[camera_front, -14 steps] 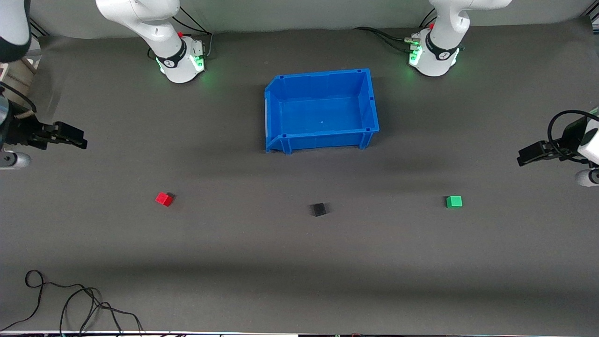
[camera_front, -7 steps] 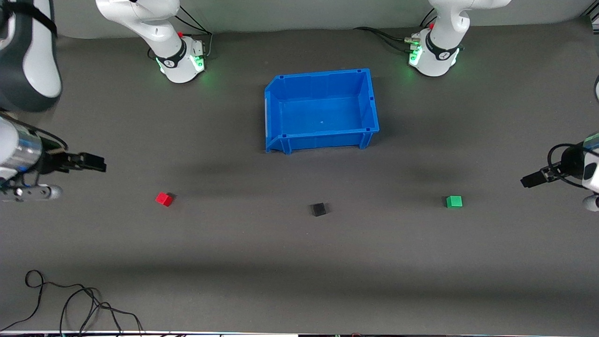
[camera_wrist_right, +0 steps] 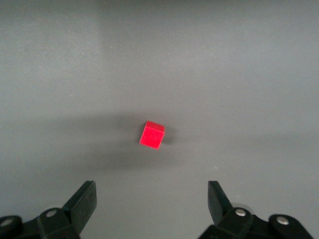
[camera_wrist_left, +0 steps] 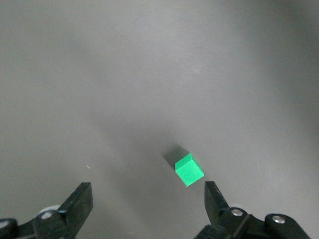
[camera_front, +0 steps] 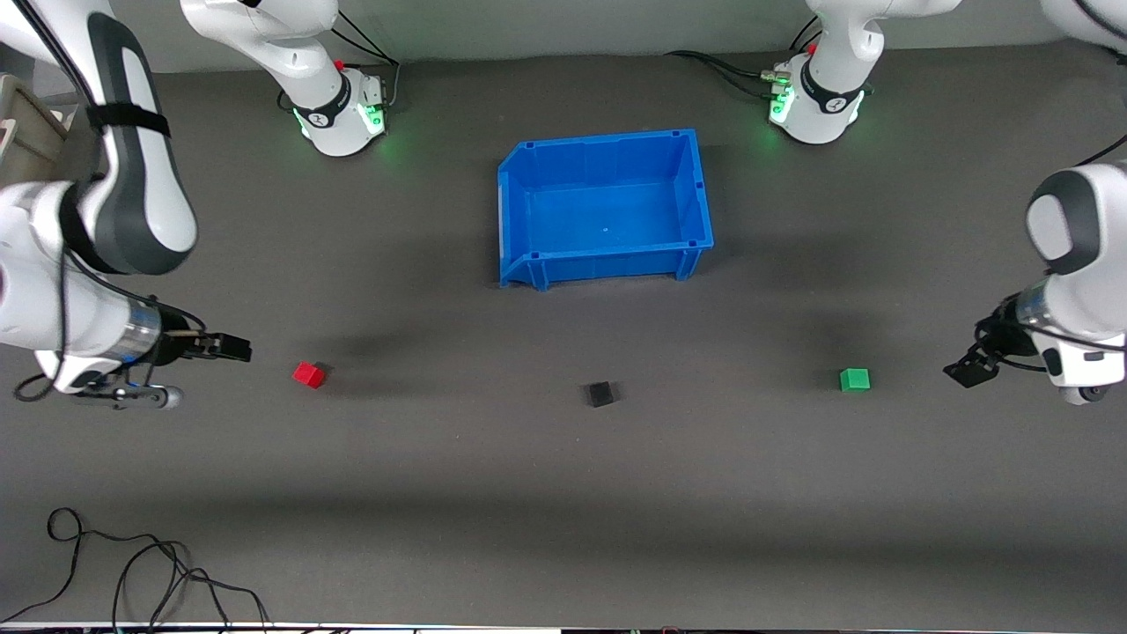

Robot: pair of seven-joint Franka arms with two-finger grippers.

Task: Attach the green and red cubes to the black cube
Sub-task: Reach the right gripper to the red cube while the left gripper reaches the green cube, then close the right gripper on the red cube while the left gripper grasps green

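The red cube (camera_front: 308, 374) lies on the grey mat toward the right arm's end; it also shows in the right wrist view (camera_wrist_right: 151, 135). The green cube (camera_front: 854, 379) lies toward the left arm's end and shows in the left wrist view (camera_wrist_left: 189, 170). The black cube (camera_front: 600, 394) lies between them. My right gripper (camera_front: 236, 350) is open and empty above the mat beside the red cube. My left gripper (camera_front: 966, 372) is open and empty above the mat beside the green cube.
An empty blue bin (camera_front: 696, 189) stands farther from the front camera than the cubes, mid-table. A black cable (camera_front: 132, 563) loops on the mat at the near edge toward the right arm's end.
Both grippers have come down and moved inward, the right toward the red cube and the left toward the green cube. The cubes have not moved.
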